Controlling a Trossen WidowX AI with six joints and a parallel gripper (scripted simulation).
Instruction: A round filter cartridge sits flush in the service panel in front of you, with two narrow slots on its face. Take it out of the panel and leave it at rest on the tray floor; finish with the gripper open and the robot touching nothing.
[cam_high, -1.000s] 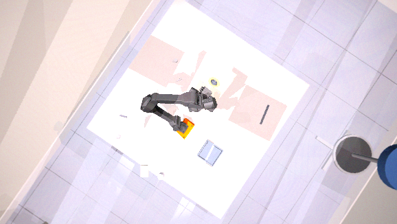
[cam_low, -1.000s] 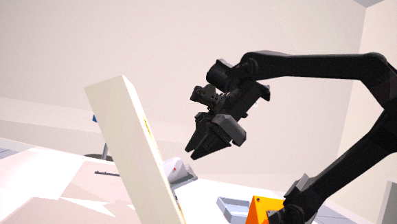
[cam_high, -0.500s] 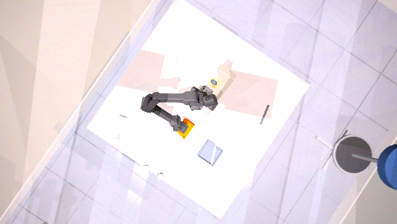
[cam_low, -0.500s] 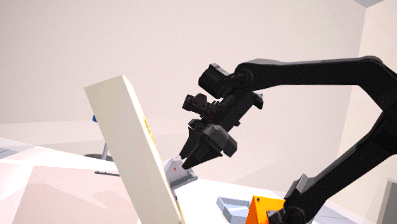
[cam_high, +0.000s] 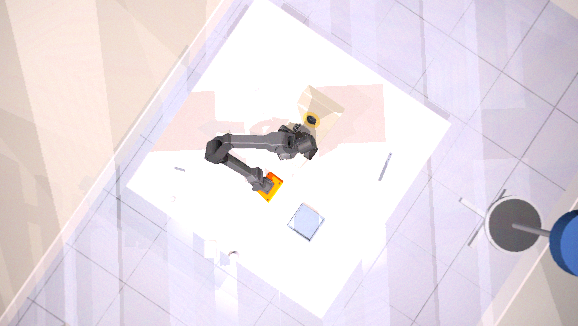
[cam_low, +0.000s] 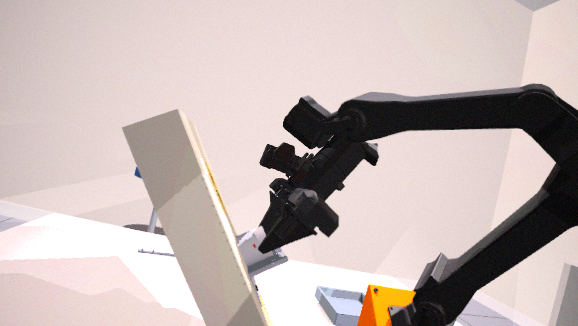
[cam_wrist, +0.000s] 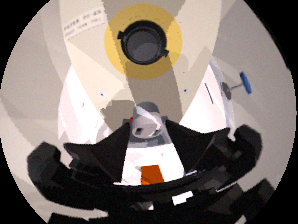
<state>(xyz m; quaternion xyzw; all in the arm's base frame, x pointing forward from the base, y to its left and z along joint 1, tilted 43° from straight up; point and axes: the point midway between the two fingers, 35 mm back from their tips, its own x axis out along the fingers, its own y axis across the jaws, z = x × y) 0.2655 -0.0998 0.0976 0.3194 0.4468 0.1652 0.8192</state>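
Observation:
A beige service panel stands tilted on the white table. An empty dark round socket is in it inside a yellow ring, with small notches at its rim. My gripper is low in front of the panel, below the socket. Its open fingers stand on either side of the small light grey cartridge with a red dot, which rests on a grey base. I cannot tell whether the fingers touch it. The grey tray lies empty near the arm's base.
The arm's orange base stands beside the tray. A thin grey rod lies on the table beyond the panel. A round grey stand with a blue part is off the table.

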